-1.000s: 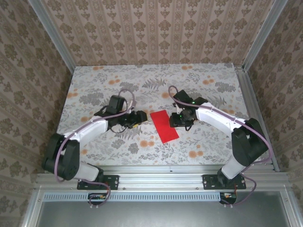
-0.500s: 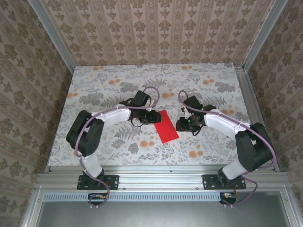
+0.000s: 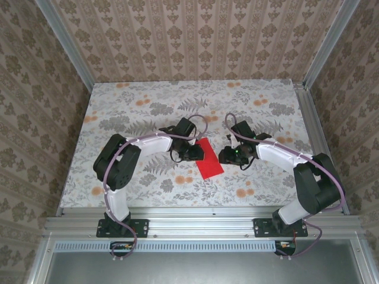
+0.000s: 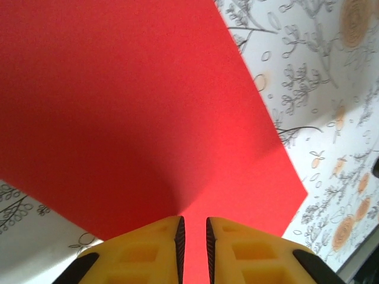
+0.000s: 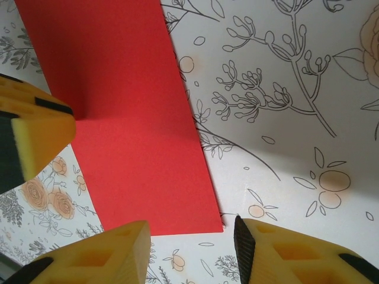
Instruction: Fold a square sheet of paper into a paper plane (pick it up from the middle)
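The red sheet of paper [image 3: 207, 160] lies near the middle of the flowered table [image 3: 130, 106], between the two arms, as a long strip rather than a full square. It looks thin and very light. It should bend at a touch, slide easily on the smooth tabletop and keep any stray crease, so a gentle pinch on a raised part away from the corners seems safest. The left gripper [image 4: 193, 229] is closing to try that at the strip's left side. Its yellow fingers [image 4: 155, 248] are drawn almost together over paper that still lies flat. The right gripper [image 5: 190, 235] hangs low over the sheet's near right corner with its fingers spread apart, holding nothing. A second ago the left gripper stood clear of the paper to its left with wider fingers, and it has since swung in and closed. The right gripper has eased slightly back, and the sheet has barely shifted.
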### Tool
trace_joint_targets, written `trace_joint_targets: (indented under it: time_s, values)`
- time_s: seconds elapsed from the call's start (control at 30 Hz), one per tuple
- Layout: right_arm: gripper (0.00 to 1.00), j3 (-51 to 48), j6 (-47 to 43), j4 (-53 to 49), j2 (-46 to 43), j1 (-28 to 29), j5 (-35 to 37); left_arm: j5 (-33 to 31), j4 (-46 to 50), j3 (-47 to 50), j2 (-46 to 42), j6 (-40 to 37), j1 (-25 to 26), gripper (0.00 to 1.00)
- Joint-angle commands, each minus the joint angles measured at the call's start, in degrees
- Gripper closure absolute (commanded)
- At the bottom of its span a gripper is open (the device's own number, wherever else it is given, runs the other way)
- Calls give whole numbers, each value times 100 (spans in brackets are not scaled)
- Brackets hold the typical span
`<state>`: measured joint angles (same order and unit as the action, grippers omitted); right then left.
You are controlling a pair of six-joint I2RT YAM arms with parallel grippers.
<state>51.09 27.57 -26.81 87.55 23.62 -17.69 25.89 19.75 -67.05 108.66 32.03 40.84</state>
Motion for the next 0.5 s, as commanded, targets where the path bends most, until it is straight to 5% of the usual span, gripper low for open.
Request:
trace_joint_targets:
  time_s: [0.0, 0.47]
  values:
    - [55, -99, 132, 136, 144, -33, -237, -196, 293, -36, 142, -239, 8, 82]
    - [55, -218, 389, 505, 528, -33, -726, -342, 346, 160, 330, -390, 3, 86]
